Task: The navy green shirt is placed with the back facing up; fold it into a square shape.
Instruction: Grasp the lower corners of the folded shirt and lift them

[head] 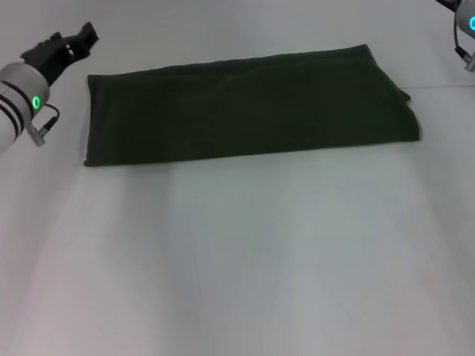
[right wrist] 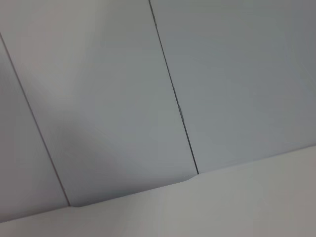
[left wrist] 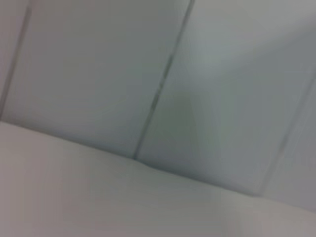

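The navy green shirt (head: 245, 104) lies flat on the white table (head: 237, 252) as a long folded band running left to right across the far half, with a small bulge of cloth at its right end. My left gripper (head: 76, 38) hovers off the shirt's far left corner, above the table and apart from the cloth. Of my right arm (head: 467, 26) only a piece of the wrist shows, at the far right edge past the shirt's right end. Neither wrist view shows the shirt.
Bare white tabletop stretches from the shirt's near edge to the front. Both wrist views show only the table's far edge (right wrist: 197, 197) and pale wall panels (left wrist: 98, 74) with thin seams behind it.
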`<action>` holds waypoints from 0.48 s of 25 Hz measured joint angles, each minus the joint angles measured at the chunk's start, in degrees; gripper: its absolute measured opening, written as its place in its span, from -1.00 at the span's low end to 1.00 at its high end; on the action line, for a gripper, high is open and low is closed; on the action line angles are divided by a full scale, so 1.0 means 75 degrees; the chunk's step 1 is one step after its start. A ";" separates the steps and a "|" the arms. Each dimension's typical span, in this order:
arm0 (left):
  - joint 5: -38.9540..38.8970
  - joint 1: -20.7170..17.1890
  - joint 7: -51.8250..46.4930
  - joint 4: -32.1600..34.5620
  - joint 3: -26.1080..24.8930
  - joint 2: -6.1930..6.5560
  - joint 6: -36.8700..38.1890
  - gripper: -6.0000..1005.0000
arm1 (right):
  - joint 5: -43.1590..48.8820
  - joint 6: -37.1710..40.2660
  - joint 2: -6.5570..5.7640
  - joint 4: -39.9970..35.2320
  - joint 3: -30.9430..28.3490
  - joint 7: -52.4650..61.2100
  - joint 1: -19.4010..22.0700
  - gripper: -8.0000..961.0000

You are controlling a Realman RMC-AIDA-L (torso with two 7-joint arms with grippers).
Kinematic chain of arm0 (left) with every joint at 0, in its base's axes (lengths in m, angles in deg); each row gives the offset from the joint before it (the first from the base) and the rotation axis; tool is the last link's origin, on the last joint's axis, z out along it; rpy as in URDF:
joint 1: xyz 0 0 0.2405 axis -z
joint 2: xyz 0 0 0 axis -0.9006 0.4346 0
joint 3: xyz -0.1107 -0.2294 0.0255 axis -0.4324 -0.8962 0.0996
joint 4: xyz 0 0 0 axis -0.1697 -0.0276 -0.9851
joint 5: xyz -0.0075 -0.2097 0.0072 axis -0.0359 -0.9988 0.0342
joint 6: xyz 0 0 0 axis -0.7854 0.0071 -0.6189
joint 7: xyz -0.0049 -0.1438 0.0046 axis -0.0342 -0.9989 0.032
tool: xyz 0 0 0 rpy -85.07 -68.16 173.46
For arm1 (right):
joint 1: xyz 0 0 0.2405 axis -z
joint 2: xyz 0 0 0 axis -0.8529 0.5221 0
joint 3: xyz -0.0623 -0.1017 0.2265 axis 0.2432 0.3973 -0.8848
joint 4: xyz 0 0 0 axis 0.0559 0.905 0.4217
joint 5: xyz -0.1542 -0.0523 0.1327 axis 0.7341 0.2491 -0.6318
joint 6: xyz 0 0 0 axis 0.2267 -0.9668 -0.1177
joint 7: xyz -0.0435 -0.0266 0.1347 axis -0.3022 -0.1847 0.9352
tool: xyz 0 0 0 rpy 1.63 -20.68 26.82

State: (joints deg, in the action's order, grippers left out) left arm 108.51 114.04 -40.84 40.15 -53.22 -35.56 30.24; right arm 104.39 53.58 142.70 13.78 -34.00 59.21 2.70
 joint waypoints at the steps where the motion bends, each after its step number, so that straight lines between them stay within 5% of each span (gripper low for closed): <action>1: 0.0005 -0.0082 -0.0411 0.0018 0.0462 0.0074 0.0036 -0.20 | 0.0013 0.0150 -0.0035 0.0001 0.0023 0.0101 0.0084 0.36; 2: 0.0005 -0.0082 -0.0411 0.0018 0.0462 0.0074 0.0036 -0.16 | 0.0046 0.0480 -0.0110 0.0000 0.0109 0.0342 0.0225 0.43; 3: 0.0082 -0.0341 -0.1471 0.0139 0.1631 0.0250 0.0194 -0.13 | 0.0070 0.0731 -0.0176 0.0001 0.0228 0.0562 0.0343 0.51; 6: 0.0775 -0.0763 -0.2914 0.0576 0.2649 0.0396 0.0615 0.10 | 0.0112 0.1738 -0.0490 -0.0053 0.0959 0.1694 0.0853 0.74; 8: 0.1707 -0.1035 -0.3743 0.1027 0.2711 0.0396 0.0959 0.25 | 0.0114 0.2228 -0.0676 -0.0123 0.1427 0.2209 0.1126 0.82; 12: 0.3290 -0.1359 -0.5137 0.1599 0.2537 0.0428 0.1583 0.25 | 0.0144 0.3016 -0.1018 -0.0282 0.2451 0.3064 0.1572 0.82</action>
State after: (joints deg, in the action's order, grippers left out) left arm 133.18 103.85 -79.36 52.14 -34.18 -32.35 42.11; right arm 105.47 76.21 135.06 11.67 -15.61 82.19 14.49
